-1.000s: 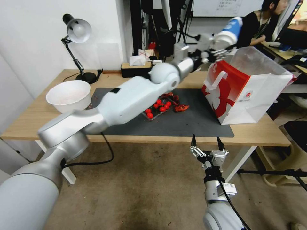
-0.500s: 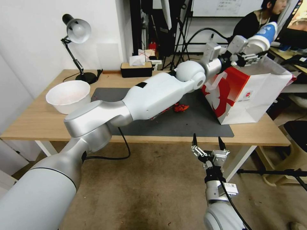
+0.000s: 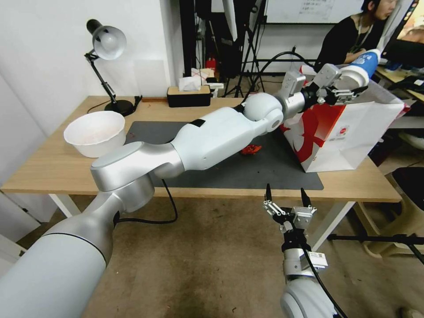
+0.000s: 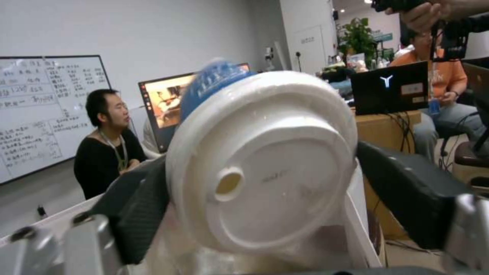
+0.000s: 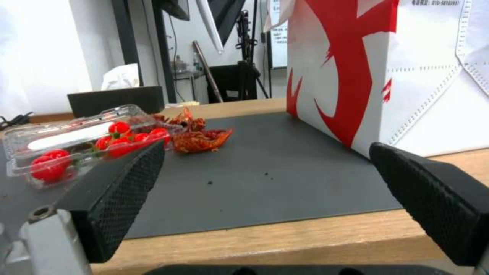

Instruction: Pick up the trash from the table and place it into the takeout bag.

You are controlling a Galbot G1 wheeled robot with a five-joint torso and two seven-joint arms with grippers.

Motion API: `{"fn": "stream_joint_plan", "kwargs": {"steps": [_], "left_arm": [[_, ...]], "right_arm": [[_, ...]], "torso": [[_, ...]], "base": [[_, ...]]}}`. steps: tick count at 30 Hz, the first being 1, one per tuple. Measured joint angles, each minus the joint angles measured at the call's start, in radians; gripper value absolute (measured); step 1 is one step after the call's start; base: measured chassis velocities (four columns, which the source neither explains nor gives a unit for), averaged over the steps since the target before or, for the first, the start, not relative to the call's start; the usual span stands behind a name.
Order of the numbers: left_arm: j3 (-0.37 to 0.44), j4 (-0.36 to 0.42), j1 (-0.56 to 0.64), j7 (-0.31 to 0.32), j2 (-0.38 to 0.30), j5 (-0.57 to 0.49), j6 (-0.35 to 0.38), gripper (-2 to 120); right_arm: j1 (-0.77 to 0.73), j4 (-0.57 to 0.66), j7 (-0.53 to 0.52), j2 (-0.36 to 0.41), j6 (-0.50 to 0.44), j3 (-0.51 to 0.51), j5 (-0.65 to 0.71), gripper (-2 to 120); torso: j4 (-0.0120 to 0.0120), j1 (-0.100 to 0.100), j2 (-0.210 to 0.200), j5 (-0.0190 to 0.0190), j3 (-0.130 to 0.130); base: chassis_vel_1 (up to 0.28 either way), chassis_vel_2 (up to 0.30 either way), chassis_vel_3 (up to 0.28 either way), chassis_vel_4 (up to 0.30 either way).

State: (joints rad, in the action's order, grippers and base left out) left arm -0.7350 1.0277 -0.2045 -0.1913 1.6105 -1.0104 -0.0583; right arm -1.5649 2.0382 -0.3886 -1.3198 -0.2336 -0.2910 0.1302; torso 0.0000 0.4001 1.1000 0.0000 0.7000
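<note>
Table [image 3: 53, 163] w/ dark mat [image 3: 265, 170], takeout bag [image 3: 353, 132] upright at its right end. Left arm stretched across, left gripper [image 3: 342, 86] over bag's open top, pads letting go of the blue-white cup [image 3: 358, 70], lid [image 4: 265, 160] facing wrist cam. Right gripper [image 3: 286, 198] below table's front edge, fingers spread, nothing between. Red scraps [image 3: 251, 150] on mat.

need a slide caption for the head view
Left claw releases the blue-white cup above the takeout bag; right claw waits open.
</note>
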Motion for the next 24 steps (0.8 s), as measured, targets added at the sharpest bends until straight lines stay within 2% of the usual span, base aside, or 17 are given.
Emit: {"fn": "stream_joint_plan", "kwargs": {"steps": [2, 8, 15, 18, 24], "left_arm": [[0.0, 0.0, 0.001, 0.012, -0.001, 0.0, 0.0, 98], [0.009, 0.0, 0.003, 0.031, -0.001, 0.001, 0.003, 100], [0.084, -0.008, 0.011, 0.045, -0.004, 0.018, 0.011, 100], [0.134, 0.006, 0.017, 0.049, -0.039, 0.019, 0.021, 100], [0.166, 0.063, 0.057, 0.068, -0.119, 0.018, 0.026, 100]], "right_arm": [[-0.002, 0.0, 0.0, 0.0, 0.0, -0.001, 0.0, 100], [-0.003, 0.002, -0.001, -0.002, 0.0, -0.001, 0.0, 100], [-0.007, 0.006, -0.001, -0.002, 0.0, -0.001, 0.0, 100], [-0.01, 0.01, -0.001, -0.001, 0.0, -0.004, 0.0, 100], [-0.011, 0.015, -0.001, 0.0, 0.002, -0.005, 0.0, 100]], "torso": [[0.0, 0.0, 0.0, 0.0, 0.0], [0.0, 0.0, 0.0, 0.0, 0.0], [-0.0001, 0.0, 0.0, 0.0, 0.0], [-0.0001, 0.0, 0.0, 0.0, 0.0], [-0.0001, 0.0, 0.0, -0.0002, 0.0]], "base": [[0.0, 0.0, 0.0, 0.0], [0.0, 0.0, 0.0, 0.0], [0.0, 0.0, 0.0, 0.0], [0.0, 0.0, 0.0, 0.0], [0.0, 0.0, 0.0, 0.0]]}}
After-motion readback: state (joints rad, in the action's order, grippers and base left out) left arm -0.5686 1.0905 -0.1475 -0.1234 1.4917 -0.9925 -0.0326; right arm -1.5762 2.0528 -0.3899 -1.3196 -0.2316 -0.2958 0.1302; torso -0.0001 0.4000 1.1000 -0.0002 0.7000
